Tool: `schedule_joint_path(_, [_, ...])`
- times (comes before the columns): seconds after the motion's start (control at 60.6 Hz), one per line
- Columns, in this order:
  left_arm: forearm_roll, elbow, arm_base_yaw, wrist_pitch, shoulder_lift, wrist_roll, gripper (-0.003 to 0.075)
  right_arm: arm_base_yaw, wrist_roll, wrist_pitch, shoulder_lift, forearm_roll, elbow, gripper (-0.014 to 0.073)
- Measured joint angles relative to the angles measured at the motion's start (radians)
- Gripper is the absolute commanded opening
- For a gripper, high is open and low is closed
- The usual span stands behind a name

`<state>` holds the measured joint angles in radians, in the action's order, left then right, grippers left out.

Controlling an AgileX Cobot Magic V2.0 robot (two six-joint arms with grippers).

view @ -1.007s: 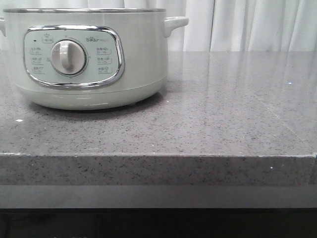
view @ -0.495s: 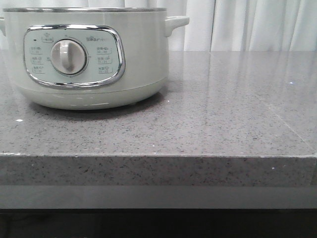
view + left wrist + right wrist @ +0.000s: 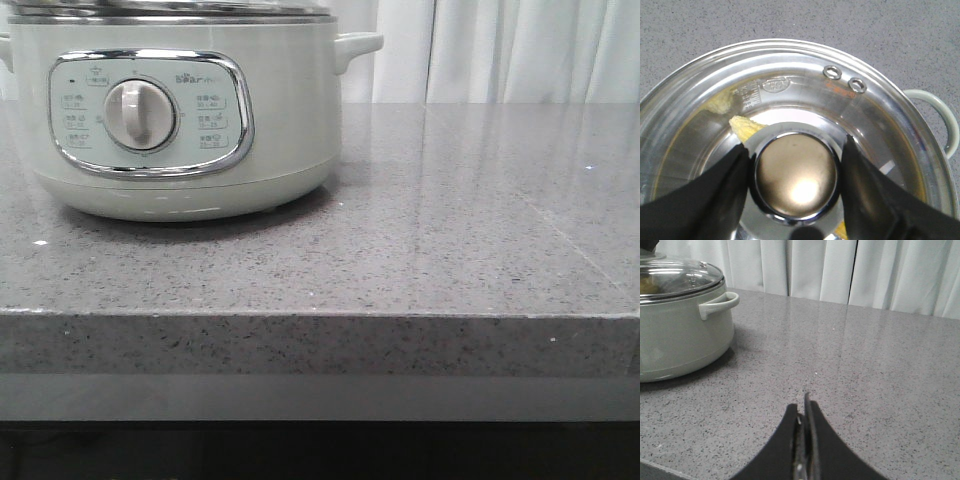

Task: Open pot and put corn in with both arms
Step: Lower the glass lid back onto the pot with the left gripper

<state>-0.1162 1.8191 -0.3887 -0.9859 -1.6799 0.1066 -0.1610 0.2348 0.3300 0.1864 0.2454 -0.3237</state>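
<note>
Two arms: one at the lid, one hanging clear over bare stone.

Pot [image 3: 190,110]: pale grey-green cooker standing at the left of the speckled grey countertop [image 3: 450,240], its chrome-framed control panel [image 3: 150,113] and white dial [image 3: 138,115] facing the front camera; one side handle [image 3: 357,45] juts toward the white curtains [image 3: 500,50].

Lid [image 3: 840,100]: glass, metal-rimmed, seated on the pot's rim in the right wrist view (two small steam rivets show near its edge from above).

Lid knob [image 3: 795,175]: round, polished metal, at the lid's centre.

Left gripper [image 3: 795,177]: black fingers [image 3: 725,190] spread to either side of the knob, close against its base; whether they press on it cannot be told from the wrist view.

Corn [image 3: 744,127]: yellow cob lying inside the pot, seen through the glass, partly hidden by the knob and the left fingers; a pale patch near it is too blurred to name.

Right gripper [image 3: 804,415]: fingertips pressed together with nothing between them, hanging above open countertop, well apart from the pot.

Front view: neither arm appears; only the pot's body and the lid's rim at the top edge.
</note>
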Motion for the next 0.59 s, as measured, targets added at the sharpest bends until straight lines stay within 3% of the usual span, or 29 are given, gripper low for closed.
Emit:
schedule_joint_path(0.231, [-0.019, 0.001, 0.000, 0.004, 0.000, 0.000, 0.0265, 0.000, 0.000, 0.000, 0.000, 0.000, 0.000, -0.0069])
schedule_joint_path(0.446, [-0.027, 0.002, -0.001, -0.006, 0.000, 0.000, 0.0403, 0.000, 0.000, 0.000, 0.000, 0.000, 0.000, -0.0069])
schedule_joint_path(0.594, [-0.031, 0.011, -0.001, 0.007, 0.000, 0.000, 0.0459, 0.000, 0.000, 0.000, 0.000, 0.000, 0.000, -0.0069])
